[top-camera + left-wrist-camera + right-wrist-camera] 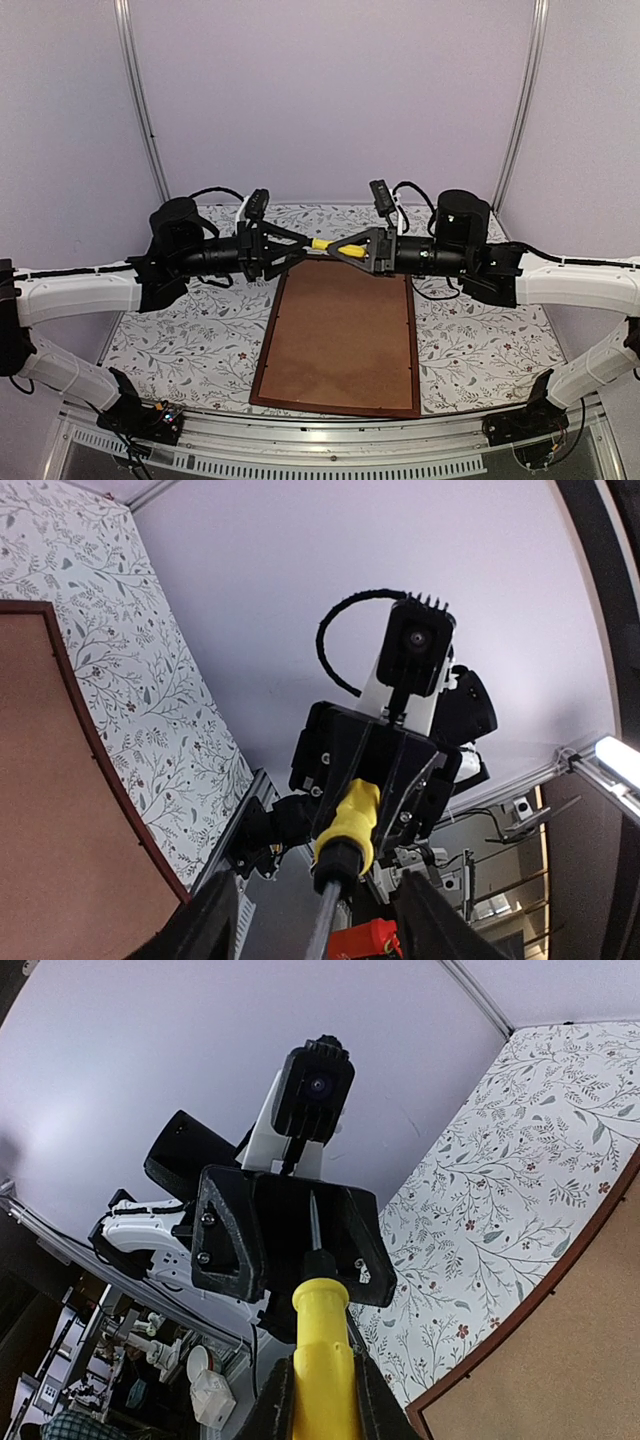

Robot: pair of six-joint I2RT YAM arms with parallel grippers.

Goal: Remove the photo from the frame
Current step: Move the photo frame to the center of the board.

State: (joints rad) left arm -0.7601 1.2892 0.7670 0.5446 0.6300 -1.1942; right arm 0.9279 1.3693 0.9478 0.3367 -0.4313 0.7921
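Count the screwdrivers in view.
1: the screwdriver, yellow handle clamped in the right gripper, shaft reaching between the spread fingers of the left gripper, above the far edge of the frame. Another could hide behind the arms.

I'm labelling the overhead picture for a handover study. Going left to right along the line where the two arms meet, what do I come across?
left pincer → yellow-handled tool → right pincer. The frame spans beneath all three, so it has no place in the order.
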